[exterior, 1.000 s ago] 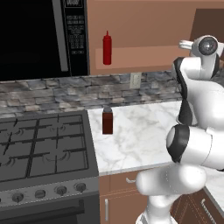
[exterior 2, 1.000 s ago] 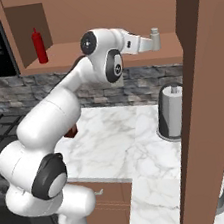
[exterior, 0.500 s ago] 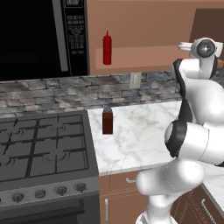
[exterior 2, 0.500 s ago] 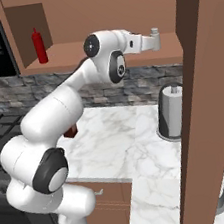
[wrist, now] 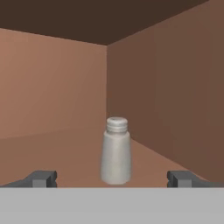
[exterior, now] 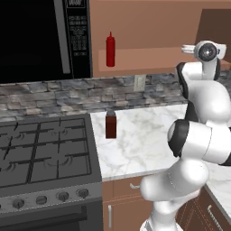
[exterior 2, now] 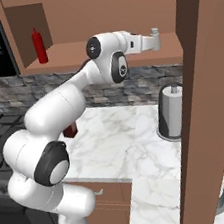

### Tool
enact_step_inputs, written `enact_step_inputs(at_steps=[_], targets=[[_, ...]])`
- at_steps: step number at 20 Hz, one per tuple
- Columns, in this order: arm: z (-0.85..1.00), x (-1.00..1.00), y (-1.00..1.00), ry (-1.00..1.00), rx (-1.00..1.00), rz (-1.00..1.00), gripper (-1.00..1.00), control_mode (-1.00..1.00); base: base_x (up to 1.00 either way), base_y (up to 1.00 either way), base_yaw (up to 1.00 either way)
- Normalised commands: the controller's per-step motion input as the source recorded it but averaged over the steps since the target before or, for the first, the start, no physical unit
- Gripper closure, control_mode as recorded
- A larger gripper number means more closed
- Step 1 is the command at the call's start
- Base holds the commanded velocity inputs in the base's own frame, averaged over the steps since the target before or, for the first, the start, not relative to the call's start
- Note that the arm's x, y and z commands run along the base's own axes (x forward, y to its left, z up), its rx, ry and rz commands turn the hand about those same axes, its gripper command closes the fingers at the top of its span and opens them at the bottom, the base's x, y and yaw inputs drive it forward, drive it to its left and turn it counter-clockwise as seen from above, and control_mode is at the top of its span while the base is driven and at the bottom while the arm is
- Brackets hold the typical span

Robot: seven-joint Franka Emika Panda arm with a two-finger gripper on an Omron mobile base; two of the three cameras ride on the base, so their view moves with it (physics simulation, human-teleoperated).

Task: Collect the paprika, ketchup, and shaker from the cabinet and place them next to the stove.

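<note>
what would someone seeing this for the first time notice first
Probably the white arm reaching up into the brown cabinet, its open gripper lined up on the small pale shaker standing on the shelf, not yet touching it. Next, the bright red ketchup at the shelf's other end beside the black microwave. The dark paprika jar stands on the marble counter next to the stove.

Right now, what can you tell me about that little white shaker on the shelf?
The shaker is a tiny pale grey-white bottle that widens a bit toward its base, with a ridged, rounded silvery top. It looks smooth, like plastic or glass. It stands upright on the brown wooden shelf of the cabinet, near the right-hand side wall. The robot's hand is open in front of it, its two dark fingertips spread wide to either side of the shaker. Nothing touches the shaker but the shelf.
</note>
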Motion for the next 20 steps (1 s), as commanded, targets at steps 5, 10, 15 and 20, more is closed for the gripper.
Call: enact_step_inputs(at_steps=[5, 10, 15, 20], targets=[[-0.06, 0.31, -0.01, 0.0, 0.0, 0.0, -1.0, -1.0, 0.0, 0.0, 0.0], [-0.08, 0.27, -0.29, 0.0, 0.02, 0.02, -1.0, -1.0, 0.0, 0.0, 0.0], [-0.05, 0.11, -0.43, 0.0, 0.01, 0.0, -1.0, -1.0, 0.0, 0.0, 0.0], [-0.04, 0.08, -0.31, 0.0, 0.0, 0.0, -1.0, -1.0, 0.0, 0.0, 0.0]])
